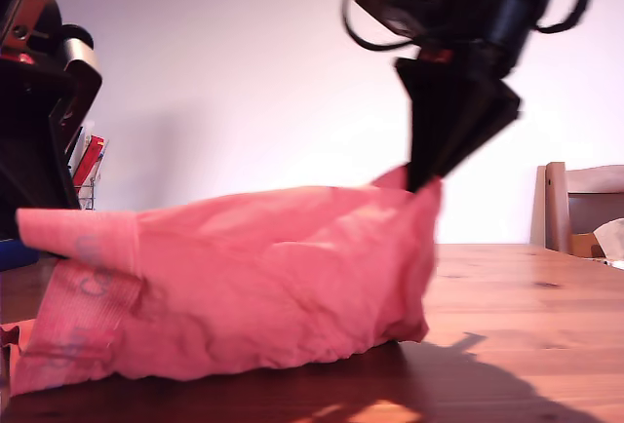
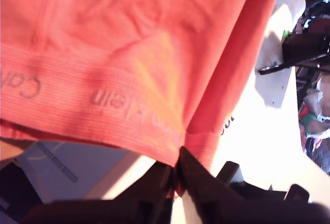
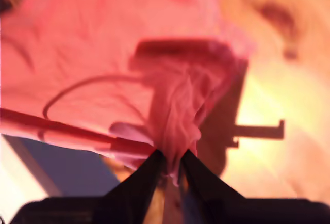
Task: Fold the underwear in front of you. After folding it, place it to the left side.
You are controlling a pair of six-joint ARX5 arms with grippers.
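Underwear: you are looking at a soft coral-red cotton garment (image 1: 253, 287) with a ribbed waistband. It is held up by two edges and sags between them over the brown wooden table (image 1: 526, 296). Its lower folds touch the tabletop.

Waistband: the ribbed band (image 2: 103, 100) carries pale grey lettering. In the exterior view it is on the exterior view's left, with the lettering turned sideways.

My first gripper: in the first wrist view you see my first gripper (image 2: 178, 175) with its black jaws pressed together on the edge of the waistband, pinching the cloth.

My second gripper: this black tapered gripper (image 1: 426, 181) comes down from above on the exterior view's right. It nips a bunched corner of the garment, with the jaws closed tight on the gathered fabric in the second wrist view.

Shadow: the arm's dark shadow lies on the table just beside the garment, towards the exterior view's right.

Surroundings: a light wooden chair back (image 1: 575, 204) stands behind the table at the exterior view's right. A stiff flat red item (image 1: 90, 158) sits by the dark arm hardware at the exterior view's left, against the white wall.
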